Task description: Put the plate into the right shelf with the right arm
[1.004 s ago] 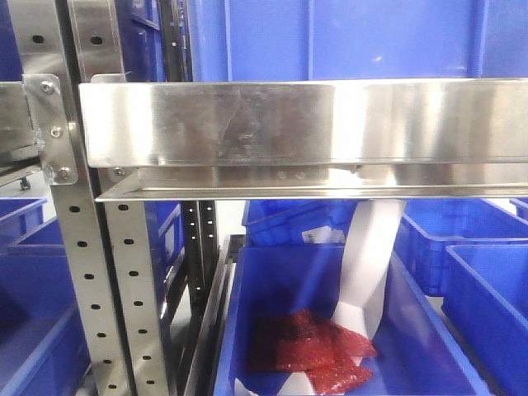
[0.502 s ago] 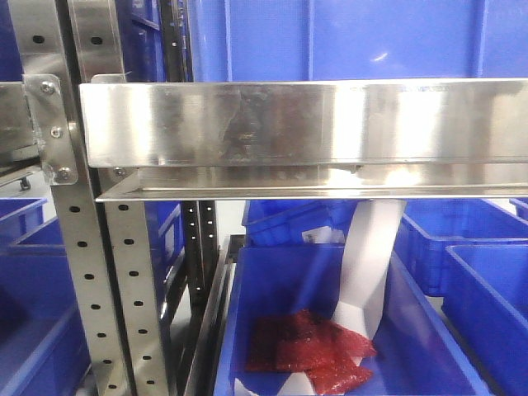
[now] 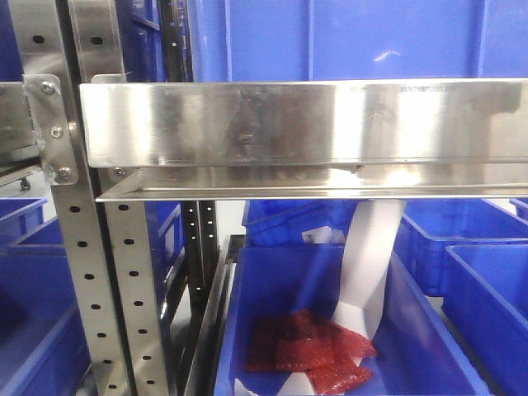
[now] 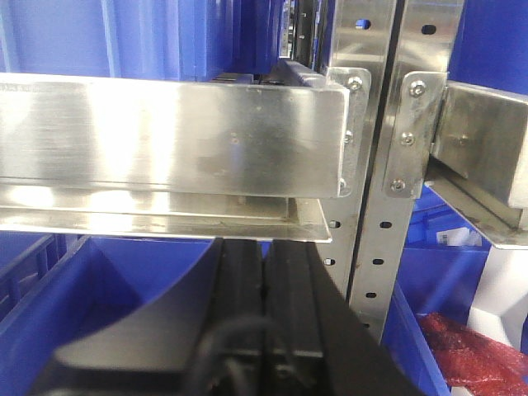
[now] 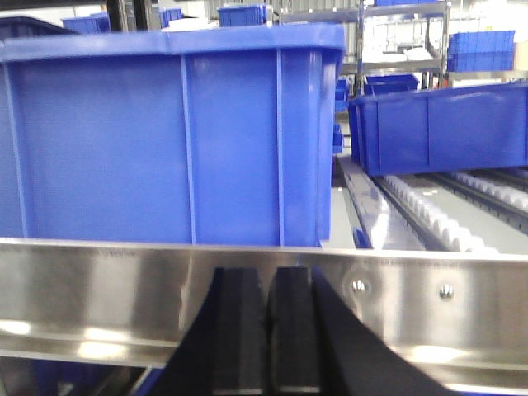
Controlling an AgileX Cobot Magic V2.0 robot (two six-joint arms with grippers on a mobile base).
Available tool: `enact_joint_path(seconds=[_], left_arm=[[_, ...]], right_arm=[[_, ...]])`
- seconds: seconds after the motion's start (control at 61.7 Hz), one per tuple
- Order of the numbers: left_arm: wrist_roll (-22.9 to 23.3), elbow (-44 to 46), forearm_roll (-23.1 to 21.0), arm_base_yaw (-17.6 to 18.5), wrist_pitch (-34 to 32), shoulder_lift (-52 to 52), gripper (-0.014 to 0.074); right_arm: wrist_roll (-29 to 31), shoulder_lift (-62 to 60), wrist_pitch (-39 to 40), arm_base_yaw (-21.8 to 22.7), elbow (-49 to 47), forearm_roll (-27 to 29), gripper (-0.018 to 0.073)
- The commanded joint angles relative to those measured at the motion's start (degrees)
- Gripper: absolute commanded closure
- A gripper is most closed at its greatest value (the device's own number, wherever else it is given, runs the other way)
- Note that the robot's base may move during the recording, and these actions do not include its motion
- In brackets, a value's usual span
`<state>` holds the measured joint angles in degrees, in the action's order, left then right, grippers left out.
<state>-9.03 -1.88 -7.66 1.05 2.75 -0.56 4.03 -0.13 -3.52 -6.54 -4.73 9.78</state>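
The plate is out of view in every frame. The right shelf shows as a brushed steel beam (image 3: pixel 305 124) with perforated uprights (image 3: pixel 82 272) and blue bins. In the right wrist view my right gripper (image 5: pixel 266 274) is shut and holds nothing. Its black fingers (image 5: pixel 239 330) lie side by side right in front of the steel beam (image 5: pixel 99 280), with a big blue bin (image 5: pixel 165 132) standing on the level behind it. My left gripper (image 4: pixel 264 245) is shut too and holds nothing. Its tips sit just below the edge of another steel beam (image 4: pixel 165 136).
Below the beam, a blue bin (image 3: pixel 429 346) holds red packets (image 3: pixel 309 351) and a white sheet (image 3: pixel 371 264) leaning in it. More blue bins (image 3: pixel 487 297) stand to the right. A roller track (image 5: pixel 437 219) runs beside the big bin, with another blue bin (image 5: pixel 437 124) behind.
Only the glints on the steel beam and on the bin above it shift a little; the shelf and bins stay where they were.
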Motion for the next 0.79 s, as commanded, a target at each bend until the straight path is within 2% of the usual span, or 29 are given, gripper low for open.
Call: enact_joint_path(seconds=[0.0,0.081,0.227,0.777], left_arm=[[0.40,-0.59,-0.47,0.11,-5.16,-0.59,0.0725],[0.40,-0.59,-0.47,0.11,-5.16,-0.59,0.0725],[0.40,-0.59,-0.47,0.11,-5.16,-0.59,0.0725],[0.40,-0.59,-0.47,0.11,-5.16,-0.59,0.0725]], right_arm=[[-1.29,0.62,5.87,0.44,0.05,-2.95,0.0507],[-3.10,0.62,7.59,0.44,2.09,-5.37,0.0507],[-3.30,0.13,11.95,0.44,5.64,-5.25,0.0507],[-3.31,-1.56,10.01,3.77,5.53,-8.63,0.0507]])
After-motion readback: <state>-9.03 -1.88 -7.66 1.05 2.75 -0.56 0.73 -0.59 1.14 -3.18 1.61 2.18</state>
